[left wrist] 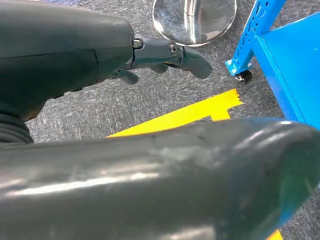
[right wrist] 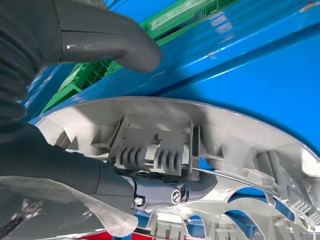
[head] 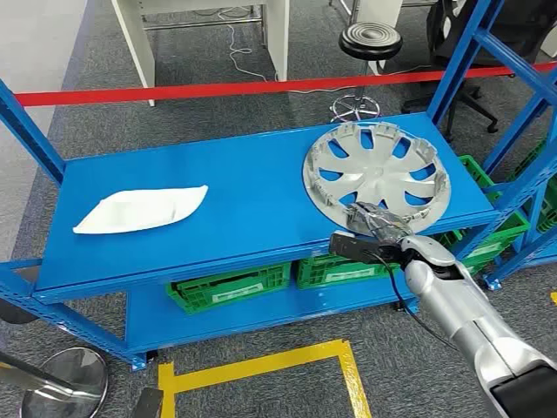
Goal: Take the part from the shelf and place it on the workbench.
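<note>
We have our right hand (head: 376,222) at the near rim of the silver wheel cover (head: 376,174), which lies flat, inner side up, at the right end of the blue shelf (head: 250,200)'s top deck, still fully resting on it. From the right wrist we see dark fingers (right wrist: 166,187) reaching in over the cover's inner face beside the ribbed retaining clips, with the thick thumb (right wrist: 113,37) on the outer side of the rim, so the edge sits between them; we judge this a grasp forming on the rim, though we cannot tell whether the pinch is firmly closed. Taking the rim at the near edge makes sense: the cover is wide and thin, and the edge is the only part the hand can wrap. Our left hand (left wrist: 166,55) hangs low over the grey carpet and yellow floor tape (left wrist: 181,115), fingers loosely extended and holding nothing. A white moulded part (head: 141,209) lies well apart at the left end of the same deck, and green crates (head: 230,283) sit on the deck below.
</note>
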`<state>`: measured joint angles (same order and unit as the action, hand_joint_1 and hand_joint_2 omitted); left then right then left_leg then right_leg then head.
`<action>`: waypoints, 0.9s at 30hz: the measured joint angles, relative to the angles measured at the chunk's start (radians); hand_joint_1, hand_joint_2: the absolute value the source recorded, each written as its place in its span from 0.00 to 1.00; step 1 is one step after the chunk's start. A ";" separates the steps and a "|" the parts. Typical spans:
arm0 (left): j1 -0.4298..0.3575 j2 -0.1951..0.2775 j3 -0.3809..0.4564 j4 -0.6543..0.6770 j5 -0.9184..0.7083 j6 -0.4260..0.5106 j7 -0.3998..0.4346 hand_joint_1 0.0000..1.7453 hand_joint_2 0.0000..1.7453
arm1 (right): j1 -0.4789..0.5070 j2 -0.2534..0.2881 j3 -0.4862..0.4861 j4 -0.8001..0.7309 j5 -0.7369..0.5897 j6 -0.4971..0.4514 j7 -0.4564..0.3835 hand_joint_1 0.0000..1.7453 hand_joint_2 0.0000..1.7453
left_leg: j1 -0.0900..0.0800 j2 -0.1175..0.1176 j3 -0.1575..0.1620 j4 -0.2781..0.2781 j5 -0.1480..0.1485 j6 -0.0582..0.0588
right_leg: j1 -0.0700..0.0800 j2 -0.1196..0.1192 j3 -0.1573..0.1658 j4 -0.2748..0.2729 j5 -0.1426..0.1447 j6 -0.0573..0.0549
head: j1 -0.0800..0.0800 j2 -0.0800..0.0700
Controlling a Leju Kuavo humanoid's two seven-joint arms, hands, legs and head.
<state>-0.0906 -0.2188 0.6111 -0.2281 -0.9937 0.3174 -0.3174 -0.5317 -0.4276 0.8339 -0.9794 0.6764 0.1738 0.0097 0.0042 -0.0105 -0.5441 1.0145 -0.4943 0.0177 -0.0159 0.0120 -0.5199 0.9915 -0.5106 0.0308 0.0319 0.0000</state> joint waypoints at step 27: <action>0.004 -0.006 0.002 0.000 0.008 0.012 -0.002 0.00 0.00 | 0.070 0.040 -0.097 0.019 0.276 -0.123 0.047 1.00 1.00 | 0.000 -0.001 0.001 0.000 0.000 0.000 | 0.000 -0.001 0.002 0.000 0.000 0.000 | 0.000 0.000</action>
<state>-0.0868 -0.2247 0.6129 -0.2277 -0.9857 0.3296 -0.3198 -0.4621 -0.3872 0.7371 -0.9607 0.9520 0.0506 0.0565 0.0042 -0.0115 -0.5427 1.0145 -0.4939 0.0180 -0.0159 0.0111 -0.5180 0.9914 -0.5106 0.0308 0.0318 0.0000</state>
